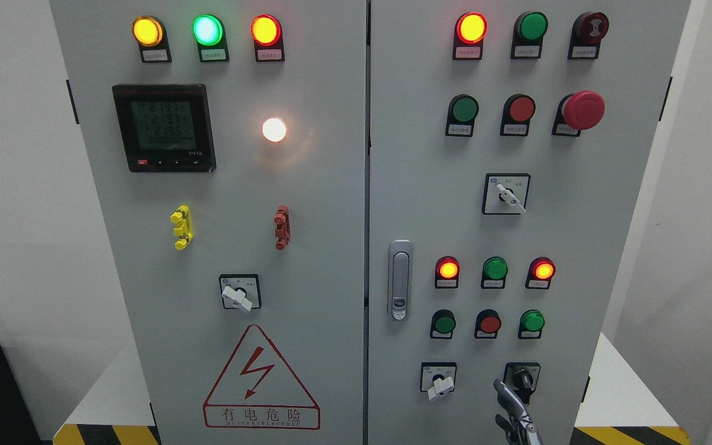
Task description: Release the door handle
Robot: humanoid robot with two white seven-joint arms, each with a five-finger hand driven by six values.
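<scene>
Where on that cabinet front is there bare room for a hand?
Bare metal lies between the door handle and the upper selector switch, and around the warning triangle. It is crowded lower right, where the right hand sits among knobs.

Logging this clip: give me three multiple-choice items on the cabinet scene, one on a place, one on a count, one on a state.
1. Where is the door handle?
A. left edge of the right door
B. middle of the left door
C. top of the right door

2. How many lamps stand in the left door's top row?
A. two
B. three
C. five

3. The hand at the bottom edge is:
A. gripping the handle
B. clear of the handle
C. pressing the red mushroom button

Key: 1 A, it sits beside the seam. 2 B, yellow, green, red. 3 B, it shows low, right of the handle.
</scene>
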